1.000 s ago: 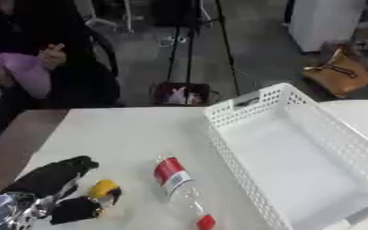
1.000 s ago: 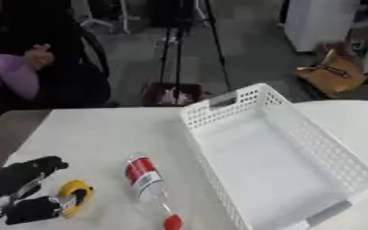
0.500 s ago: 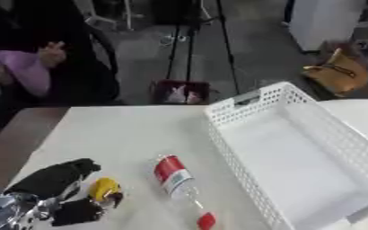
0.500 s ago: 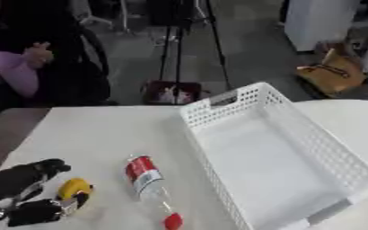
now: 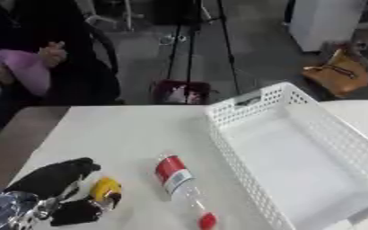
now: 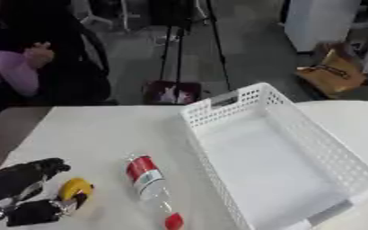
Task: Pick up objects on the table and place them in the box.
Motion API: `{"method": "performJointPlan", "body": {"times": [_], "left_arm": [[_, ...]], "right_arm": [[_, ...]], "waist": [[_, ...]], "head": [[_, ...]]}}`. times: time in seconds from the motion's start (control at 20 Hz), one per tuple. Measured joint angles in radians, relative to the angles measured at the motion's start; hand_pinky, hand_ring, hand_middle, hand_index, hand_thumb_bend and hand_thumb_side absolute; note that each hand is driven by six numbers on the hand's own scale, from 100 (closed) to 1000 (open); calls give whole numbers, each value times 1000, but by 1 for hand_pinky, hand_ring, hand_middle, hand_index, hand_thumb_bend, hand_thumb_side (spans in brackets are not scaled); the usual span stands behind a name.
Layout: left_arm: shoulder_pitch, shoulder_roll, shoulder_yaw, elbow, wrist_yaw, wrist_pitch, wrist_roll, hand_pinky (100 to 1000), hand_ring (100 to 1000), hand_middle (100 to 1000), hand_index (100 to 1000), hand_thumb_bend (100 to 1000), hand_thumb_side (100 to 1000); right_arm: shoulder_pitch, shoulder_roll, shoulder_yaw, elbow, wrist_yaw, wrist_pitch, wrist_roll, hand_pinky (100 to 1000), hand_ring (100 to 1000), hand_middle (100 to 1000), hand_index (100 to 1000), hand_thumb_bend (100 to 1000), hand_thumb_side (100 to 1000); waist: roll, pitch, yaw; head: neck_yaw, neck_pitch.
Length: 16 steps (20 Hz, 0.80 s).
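Note:
A clear plastic bottle (image 5: 181,182) with a red label and red cap lies on the white table (image 5: 132,134), cap toward me. To its left lies a small yellow object (image 5: 104,190). My left hand (image 5: 55,182) is at the lower left, its fingers and thumb open beside the yellow object. The white perforated box (image 5: 297,152) stands to the right of the bottle and holds nothing. My right hand shows in neither view.
Beyond the table's far edge a tripod (image 5: 189,40) stands on the grey floor with a dark red bag (image 5: 179,92) at its foot. A seated person in dark clothes (image 5: 38,63) is at the far left. A tan bag (image 5: 340,76) lies at the right.
My left hand is still open beside the yellow object at the lower left. The bottle and box lie as before; the view has shifted slightly.

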Motion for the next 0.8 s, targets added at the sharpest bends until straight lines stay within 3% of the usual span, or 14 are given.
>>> {"method": "performJointPlan", "body": {"times": [0.8], "left_arm": [[-12, -26, 11, 78, 15, -6, -6, 959, 1000, 991, 1000, 404, 1000]], "right_arm": [[0, 1, 0, 0, -5, -1, 1, 656, 474, 615, 664, 100, 567]], "waist": [[-3, 4, -6]], "head": [[7, -9]]}}
